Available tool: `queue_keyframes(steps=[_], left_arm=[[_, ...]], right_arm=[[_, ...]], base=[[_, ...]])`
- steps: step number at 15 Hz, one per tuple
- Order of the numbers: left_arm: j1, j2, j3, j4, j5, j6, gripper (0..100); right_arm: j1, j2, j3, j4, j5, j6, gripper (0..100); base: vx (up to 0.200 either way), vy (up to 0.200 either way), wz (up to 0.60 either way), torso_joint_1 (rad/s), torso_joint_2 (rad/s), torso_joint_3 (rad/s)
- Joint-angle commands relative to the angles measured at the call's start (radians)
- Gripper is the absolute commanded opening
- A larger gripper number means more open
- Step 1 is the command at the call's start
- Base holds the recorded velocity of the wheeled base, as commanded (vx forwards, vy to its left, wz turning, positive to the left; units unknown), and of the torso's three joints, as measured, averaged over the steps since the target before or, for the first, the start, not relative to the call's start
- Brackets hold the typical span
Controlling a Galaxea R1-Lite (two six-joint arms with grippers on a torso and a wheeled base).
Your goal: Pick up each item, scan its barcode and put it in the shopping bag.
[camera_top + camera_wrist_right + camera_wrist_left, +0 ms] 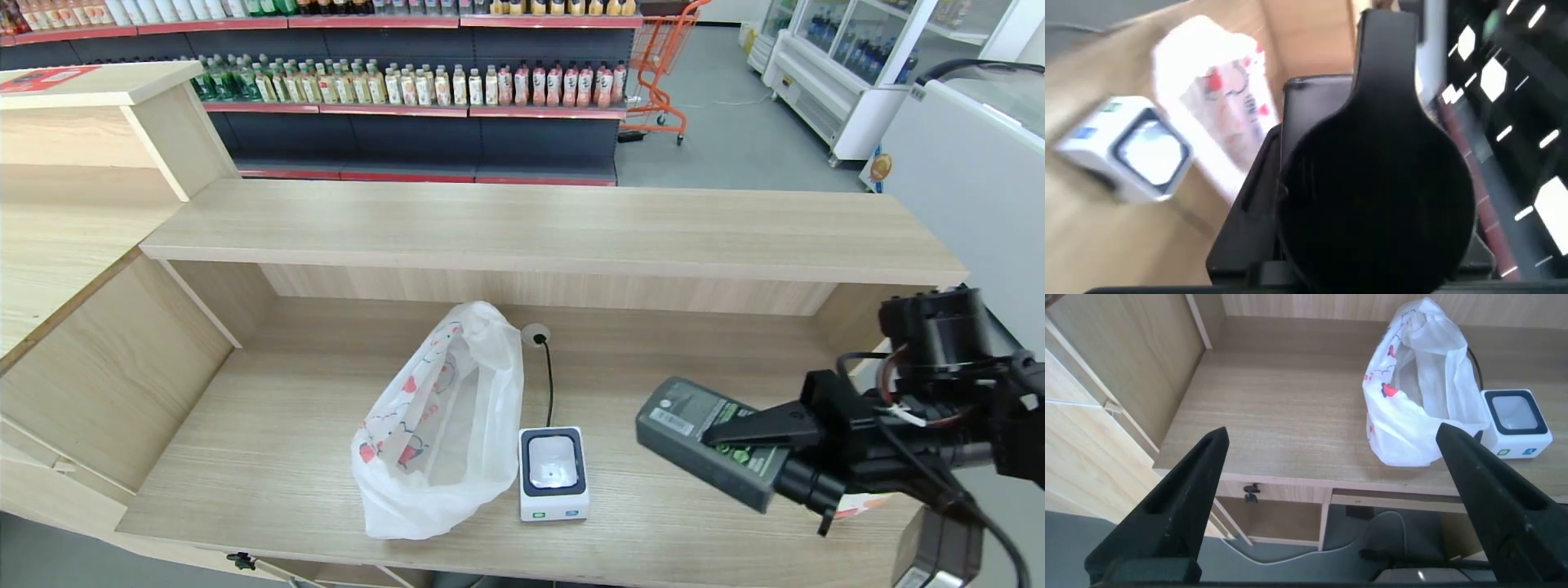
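Grey box point(684, 406) between right jaws

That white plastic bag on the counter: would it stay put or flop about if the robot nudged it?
Probably floppy: the shopping bag is thin, crinkled film slumped on the counter, so it would likely crumple rather than slide whole. It also looks light, so a nudge may shift it easily.
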Motion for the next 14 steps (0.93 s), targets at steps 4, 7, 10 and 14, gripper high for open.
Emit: queue_keyframes(steps=[4,7,10,14], left_arm=[[0.000,0.000,0.000,0.000,0.001,0.000,100],[0.000,0.000,0.000,0.000,0.001,0.000,100],[0.000,0.000,0.000,0.000,0.001,0.000,100],[0.000,0.000,0.000,0.000,-0.001,0.000,100]], right_arm=[[-0.243,-0.194,0.051,0.330,-0.009,0.374,0],[-0.373,-0.263,0.103,0.333,-0.009,0.813,0],[-0.408,-0.283,0.087,0.330,-0.104,1.373,0],[-0.301,-0.263,0.087,0.314,-0.241,2.062,0]], base=[[0.000,0.000,0.00,0.000,0.00,0.000],[0.000,0.000,0.00,0.000,0.00,0.000],[0.000,0.000,0.00,0.000,0.00,0.000],[0.000,0.000,0.00,0.000,0.00,0.000]])
